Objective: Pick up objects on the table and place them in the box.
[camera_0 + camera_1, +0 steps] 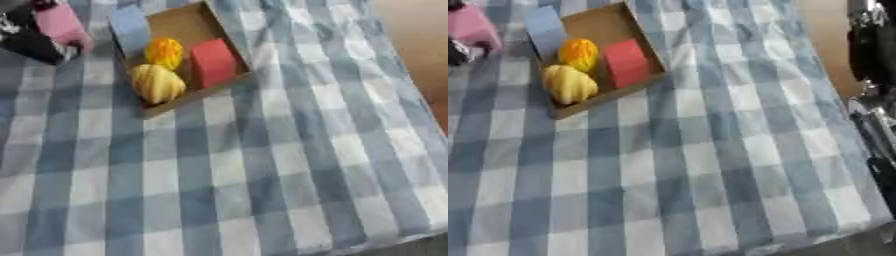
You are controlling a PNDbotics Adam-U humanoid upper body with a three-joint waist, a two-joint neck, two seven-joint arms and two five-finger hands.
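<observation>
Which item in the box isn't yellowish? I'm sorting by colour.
The red block, on the right side of the box; the two rounded items beside it are yellow-orange.

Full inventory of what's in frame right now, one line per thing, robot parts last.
Box: 1, brown cardboard, open-topped, far left part of the table.
Red block: 1, red, in the box, right side.
Orange rounded thing: 1, orange-yellow, in the box, left of the red block, toward the far side.
Yellow rounded thing: 1, yellow, in the box, nearer the front.
Blue block: 1, light blue, at the box's left edge.
Pink thing: 1, pink, top left, outside the box.
Tablecloth: 1, blue and white check, covers the table.
Left hand: black, top left at the pink thing; fingers unclear.
Right arm: black and silver, along the right edge of the right eye view; hand not seen.
</observation>
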